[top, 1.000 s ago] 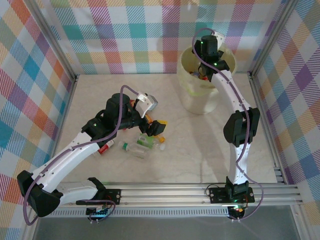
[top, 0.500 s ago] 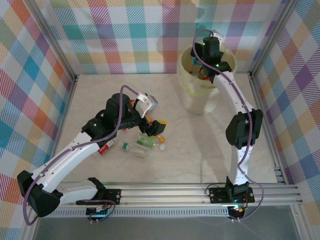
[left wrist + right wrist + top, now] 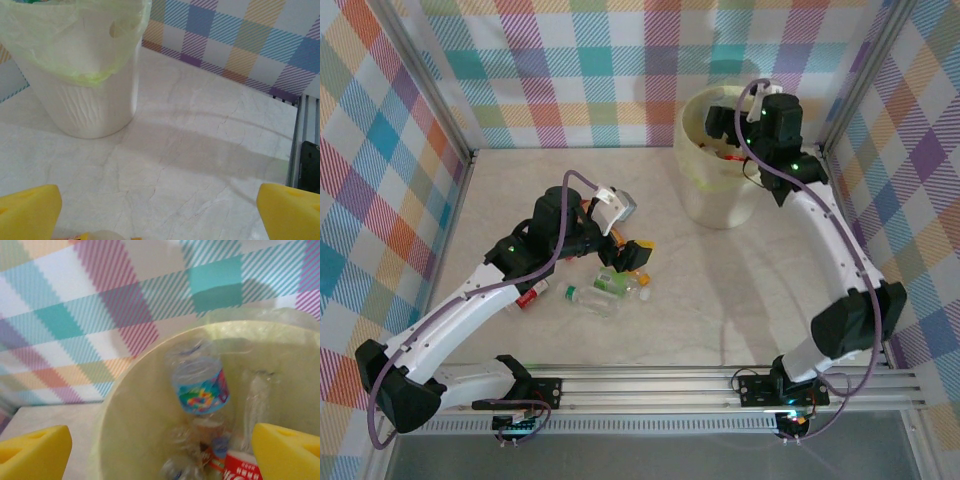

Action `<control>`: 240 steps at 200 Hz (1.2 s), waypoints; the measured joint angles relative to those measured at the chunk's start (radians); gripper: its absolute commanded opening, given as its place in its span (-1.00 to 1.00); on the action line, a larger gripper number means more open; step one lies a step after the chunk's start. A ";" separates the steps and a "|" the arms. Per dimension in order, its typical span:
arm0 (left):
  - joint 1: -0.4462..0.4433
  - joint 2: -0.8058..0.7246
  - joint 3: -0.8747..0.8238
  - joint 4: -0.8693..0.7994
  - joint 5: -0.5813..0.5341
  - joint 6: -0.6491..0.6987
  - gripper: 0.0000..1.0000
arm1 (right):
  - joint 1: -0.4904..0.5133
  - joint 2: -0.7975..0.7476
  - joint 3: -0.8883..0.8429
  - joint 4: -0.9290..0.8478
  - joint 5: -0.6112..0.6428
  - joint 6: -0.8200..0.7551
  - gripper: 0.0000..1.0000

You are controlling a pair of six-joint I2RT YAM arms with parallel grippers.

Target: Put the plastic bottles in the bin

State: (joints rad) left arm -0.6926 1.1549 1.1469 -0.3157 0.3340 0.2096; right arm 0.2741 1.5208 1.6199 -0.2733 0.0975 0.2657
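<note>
The bin (image 3: pixel 715 190) is a pale-yellow bucket at the back right of the table. My right gripper (image 3: pixel 724 128) hangs over its mouth, open and empty. In the right wrist view the yellow fingertips (image 3: pixel 33 451) stand wide apart above the bin's inside wall (image 3: pixel 145 420), where a blue-labelled plastic bottle (image 3: pixel 200 389) and a red-labelled one (image 3: pixel 245 468) lie among others. My left gripper (image 3: pixel 633 256) is open over a cluster of plastic bottles (image 3: pixel 610 284) mid-table. Its pads (image 3: pixel 28 212) are spread wide, and the bin (image 3: pixel 82 85) stands ahead of them.
A clear bottle (image 3: pixel 584 298), a red-labelled one (image 3: pixel 530 295) and an orange one (image 3: pixel 615 236) lie around the left arm. Plaid walls and metal rails enclose the table. Bare marble (image 3: pixel 720 290) lies between the cluster and the bin.
My right arm has swung its elbow out to the right, and its wrist has shifted to the bin's right side with the jaws a little wider. The left arm has not moved.
</note>
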 measured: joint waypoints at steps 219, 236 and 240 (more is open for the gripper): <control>-0.006 -0.380 -0.067 -0.419 -0.198 -0.189 1.00 | 0.433 -0.100 -0.377 -0.214 -0.228 -0.015 0.85; -0.007 -0.420 -0.121 -0.418 -0.206 -0.200 1.00 | 0.456 -0.029 -0.376 -0.214 -0.209 -0.016 0.84; -0.006 -0.429 -0.135 -0.417 -0.209 -0.200 1.00 | 0.461 -0.011 -0.375 -0.214 -0.204 -0.016 0.83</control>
State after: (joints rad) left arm -0.6991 0.7258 1.0122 -0.7326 0.1253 0.0097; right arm 0.7349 1.5097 1.2449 -0.4873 -0.1062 0.2497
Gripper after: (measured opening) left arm 0.997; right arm 0.919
